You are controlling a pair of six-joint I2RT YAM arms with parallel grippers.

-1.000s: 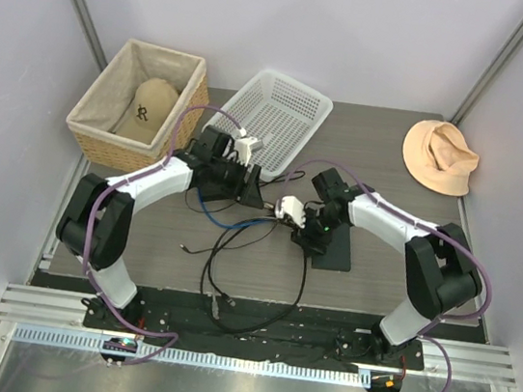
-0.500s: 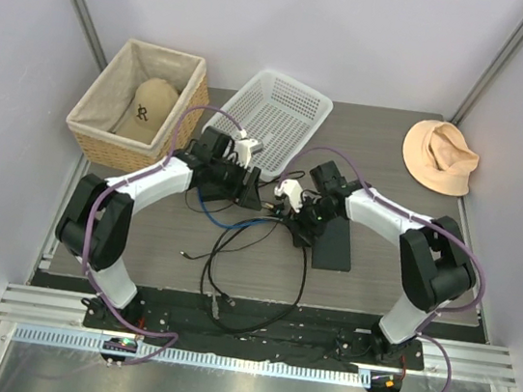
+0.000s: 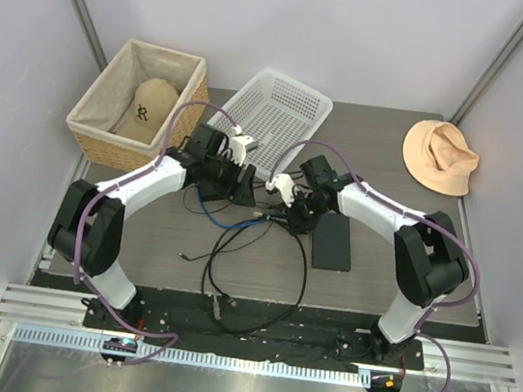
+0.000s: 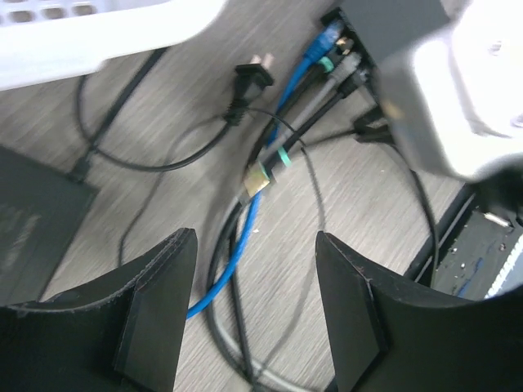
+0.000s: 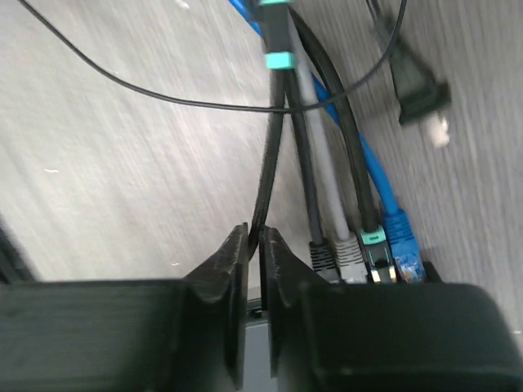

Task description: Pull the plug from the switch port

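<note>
The switch, a flat black box [image 3: 335, 243], lies right of centre; its port edge [image 4: 384, 18] faces left. Blue [image 5: 400, 245], green [image 5: 372, 245], grey [image 5: 347, 251] and black [image 5: 320, 255] plugs sit side by side in it. My right gripper [image 3: 290, 212] [image 5: 254, 233] is at that edge, shut on a thin black cord [image 5: 270, 171] just left of the row. The fingers hide that cord's plug end. My left gripper [image 3: 241, 181] [image 4: 255, 237] hovers open over the cable bundle [image 4: 245, 212], holding nothing.
A wicker basket [image 3: 138, 106] with a cap stands back left, a white plastic basket [image 3: 278, 111] behind the grippers, a tan hat [image 3: 440, 155] back right. A loose two-prong power plug [image 4: 249, 77] and looping cords [image 3: 253, 253] lie mid-table. Another black slab [image 4: 33, 229] is near the left gripper.
My right gripper has moved left along the box to its port edge and closed from open onto the black cord. The left gripper has shifted slightly and stays open.
</note>
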